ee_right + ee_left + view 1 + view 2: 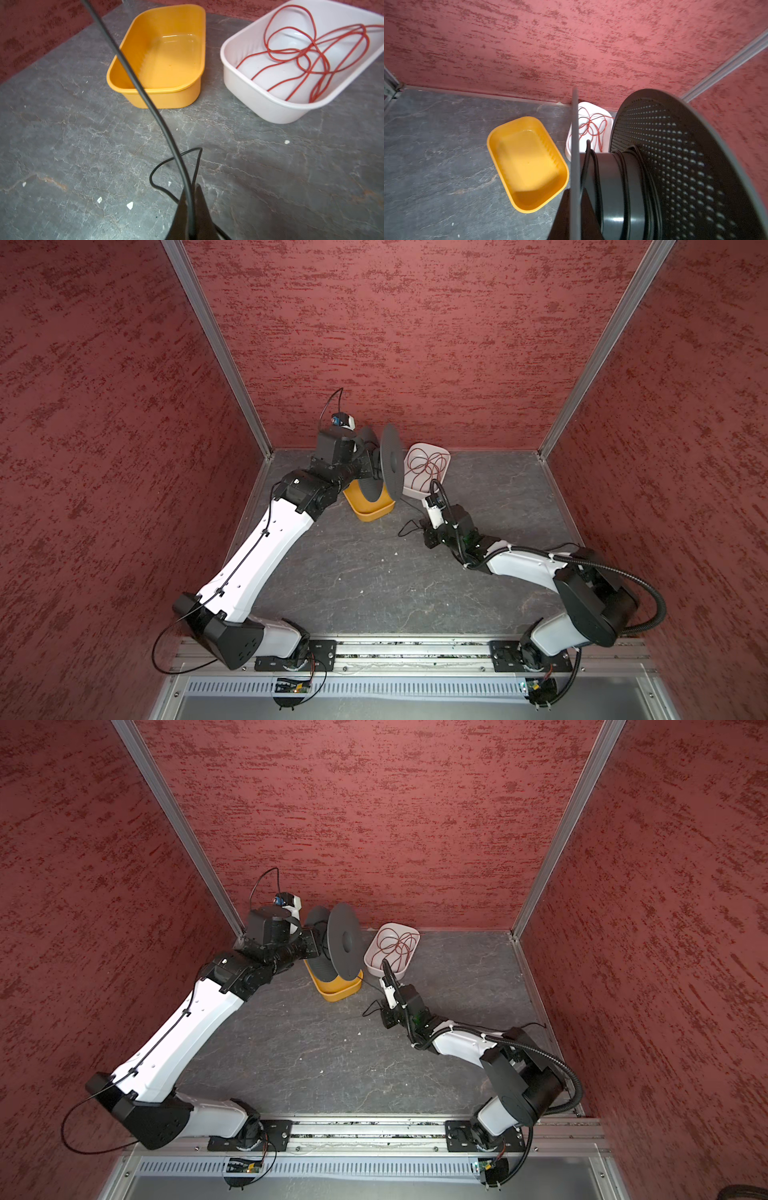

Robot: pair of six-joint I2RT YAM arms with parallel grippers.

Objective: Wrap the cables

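My left gripper (575,192) is squeezed tight on one flat side of the black spool (612,182). I hold the spool up in the air on its edge, over the back end of the yellow tray (158,97). My right gripper (190,191) is pinched shut on the thin black wire (145,97), low over the grey table (62,145) and in front of both trays. From my right fingers the wire goes up and away toward the spool. A few turns of it sit around the spool's middle, as the left wrist view shows. A small loop of the wire sticks out just past my right fingers, close over the table. The white tray (259,104) sits just beside the yellow one, and a tangled red wire (311,47) lies inside it.
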